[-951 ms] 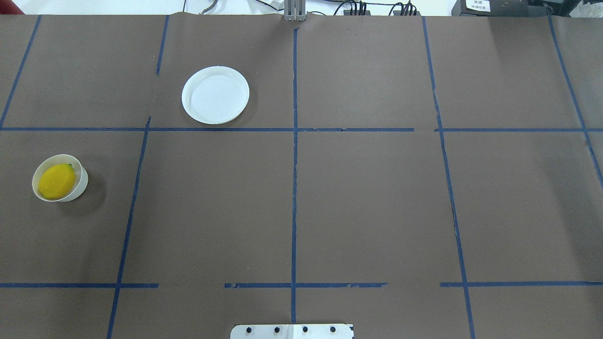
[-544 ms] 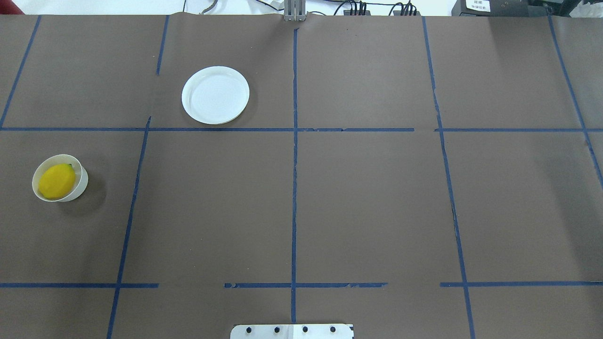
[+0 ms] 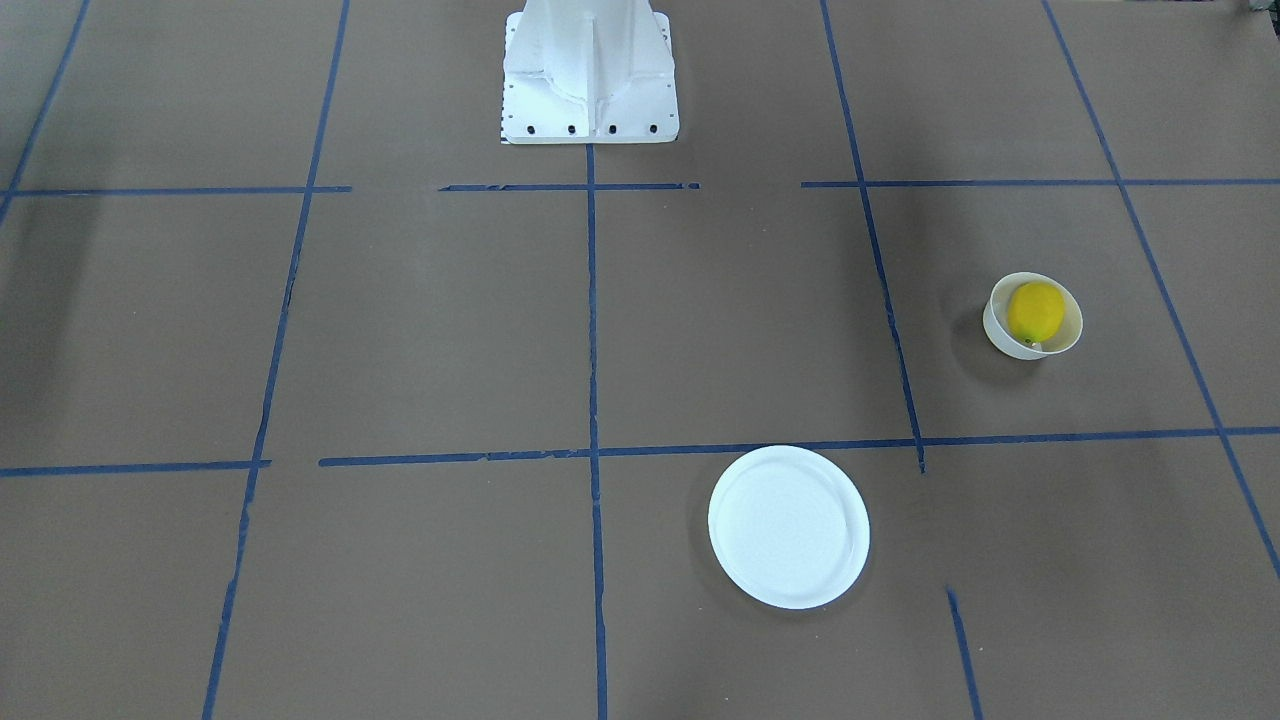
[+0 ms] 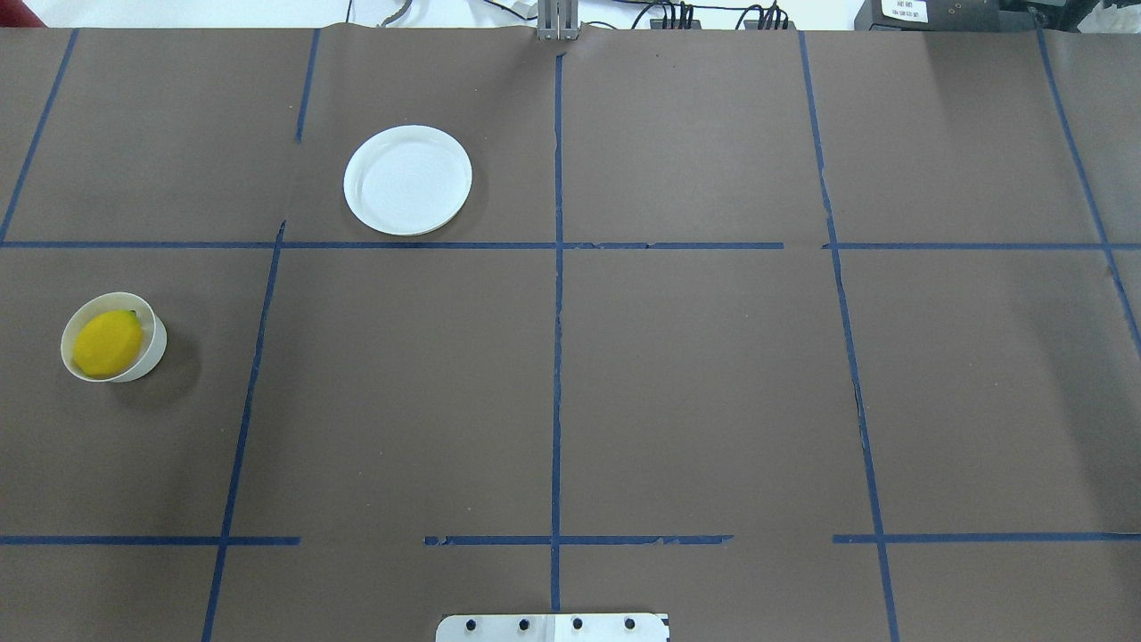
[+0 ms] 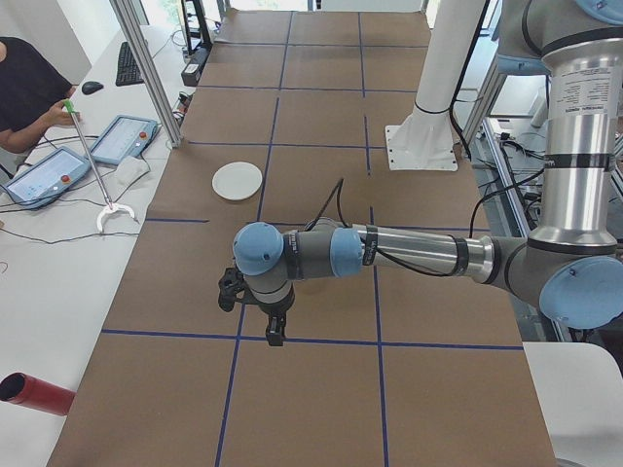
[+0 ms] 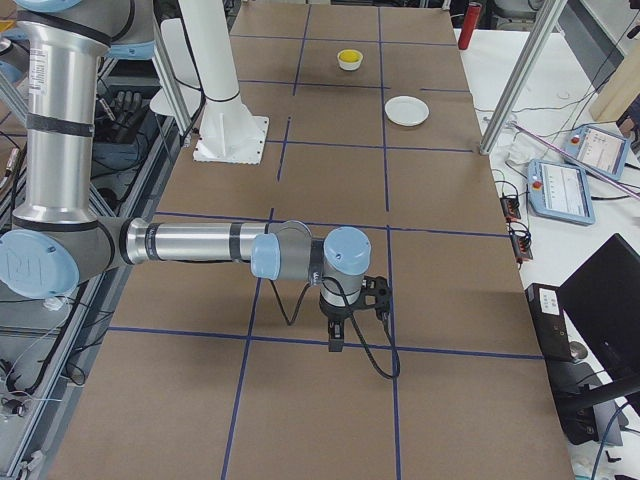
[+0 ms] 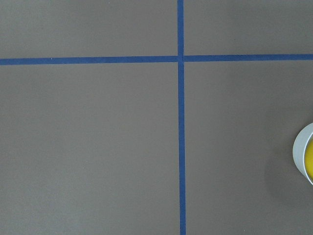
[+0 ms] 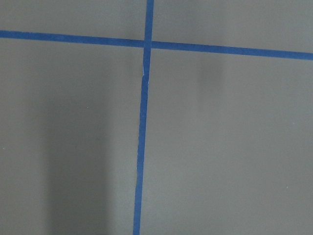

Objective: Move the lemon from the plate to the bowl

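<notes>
Brown tbl point(image 4: 713, 401), blue tape point(image 4: 557, 357); lemon point(image 4: 107, 343) in bowl point(image 4: 156, 346).

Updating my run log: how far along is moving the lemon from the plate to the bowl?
Done: the lemon lies inside the bowl, and the plate holds nothing. In hand: nothing; the left end effector and right end effector hang over the table, off both dishes, open or shut unclear. Left: apparently nothing.
</notes>
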